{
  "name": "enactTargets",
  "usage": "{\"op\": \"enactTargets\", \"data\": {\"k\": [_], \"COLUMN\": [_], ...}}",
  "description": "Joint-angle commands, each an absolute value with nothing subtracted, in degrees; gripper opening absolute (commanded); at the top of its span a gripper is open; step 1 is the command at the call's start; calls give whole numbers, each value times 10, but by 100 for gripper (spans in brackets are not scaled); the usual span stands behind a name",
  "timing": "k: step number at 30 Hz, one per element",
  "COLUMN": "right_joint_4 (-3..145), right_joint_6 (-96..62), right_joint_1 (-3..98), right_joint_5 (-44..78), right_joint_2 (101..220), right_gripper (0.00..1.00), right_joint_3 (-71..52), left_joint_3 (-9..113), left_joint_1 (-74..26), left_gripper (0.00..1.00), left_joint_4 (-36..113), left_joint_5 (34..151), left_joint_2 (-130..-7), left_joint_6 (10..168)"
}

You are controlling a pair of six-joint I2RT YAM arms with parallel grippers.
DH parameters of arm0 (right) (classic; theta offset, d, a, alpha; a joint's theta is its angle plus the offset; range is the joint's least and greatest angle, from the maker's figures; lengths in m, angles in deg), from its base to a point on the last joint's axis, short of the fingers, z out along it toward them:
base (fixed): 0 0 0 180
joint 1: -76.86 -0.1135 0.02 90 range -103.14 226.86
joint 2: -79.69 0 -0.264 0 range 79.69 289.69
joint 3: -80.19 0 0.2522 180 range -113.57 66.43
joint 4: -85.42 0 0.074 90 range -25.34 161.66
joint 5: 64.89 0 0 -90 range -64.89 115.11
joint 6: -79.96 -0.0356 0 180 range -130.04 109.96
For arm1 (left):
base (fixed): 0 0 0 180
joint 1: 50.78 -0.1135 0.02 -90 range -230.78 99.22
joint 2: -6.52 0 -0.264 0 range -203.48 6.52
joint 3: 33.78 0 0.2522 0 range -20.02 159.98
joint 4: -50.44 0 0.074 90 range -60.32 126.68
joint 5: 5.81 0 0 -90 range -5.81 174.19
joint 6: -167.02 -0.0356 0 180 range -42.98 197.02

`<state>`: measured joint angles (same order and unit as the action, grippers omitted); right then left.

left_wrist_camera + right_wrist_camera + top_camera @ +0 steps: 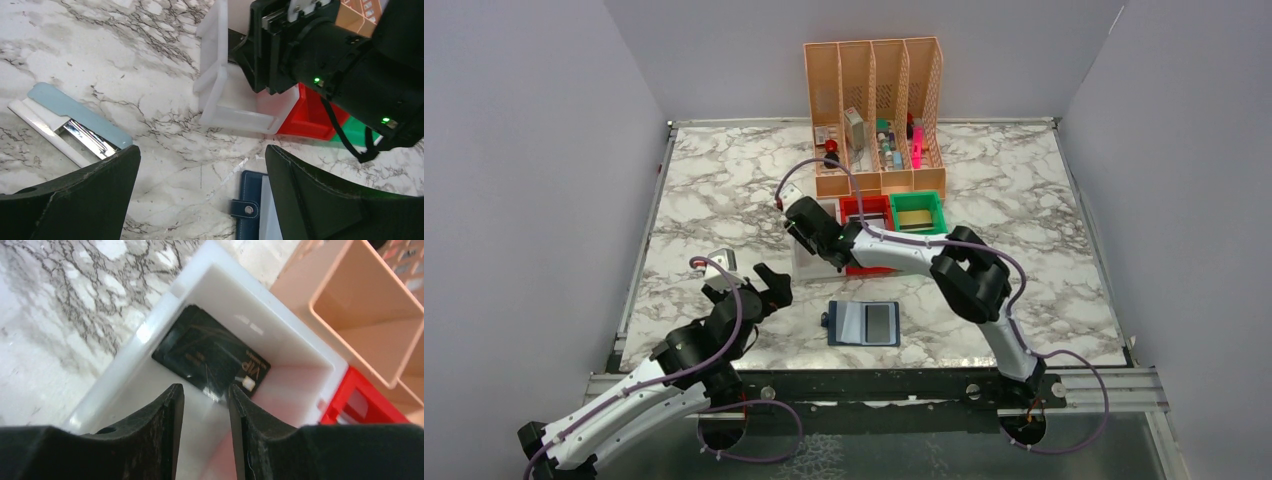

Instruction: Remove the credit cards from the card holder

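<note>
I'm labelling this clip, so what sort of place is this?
Probably a lab test booth dressed as a desk: plain grey walls close in a marble-look table, with an orange file rack at the back.

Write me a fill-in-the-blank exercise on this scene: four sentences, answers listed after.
1. The bin holding the black card is ____ in colour.
2. The right claw hangs over that bin, gripping ____.
3. In the top view, the bin just right of the red bin is ____.
4. Left of the card holder, the left claw has its jaws wide ____.

Missing words: white; nothing; green; open.
</note>
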<state>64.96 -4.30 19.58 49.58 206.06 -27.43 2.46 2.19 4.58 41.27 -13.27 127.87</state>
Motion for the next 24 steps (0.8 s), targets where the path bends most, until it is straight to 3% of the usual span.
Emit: {"op": "enactTargets", "data": {"k": [1,8,14,18,24], "right_joint_4": [632,660,643,657,640], "right_joint_6": [-150,-383,-549,-597,-638], "right_joint_1": [197,197,197,198,197], "right_joint_5": [483,470,459,421,420], "right_joint_2": [1949,1711,1568,1512,1462], "right_gripper": [43,43,47,45,37], "right_joint_3": [-222,43,228,293,348], "left_joint_3": [31,20,30,45,45], "left_joint_1": [21,21,20,21,31], "left_gripper": [98,91,74,64,58], "left_joint_4": [53,144,258,337,391], "left_joint_5": [453,565,719,815,844], "left_joint_2": [-131,-141,-253,-356,-434], "left_joint_6": [1278,1240,1202,1185,1192]}}
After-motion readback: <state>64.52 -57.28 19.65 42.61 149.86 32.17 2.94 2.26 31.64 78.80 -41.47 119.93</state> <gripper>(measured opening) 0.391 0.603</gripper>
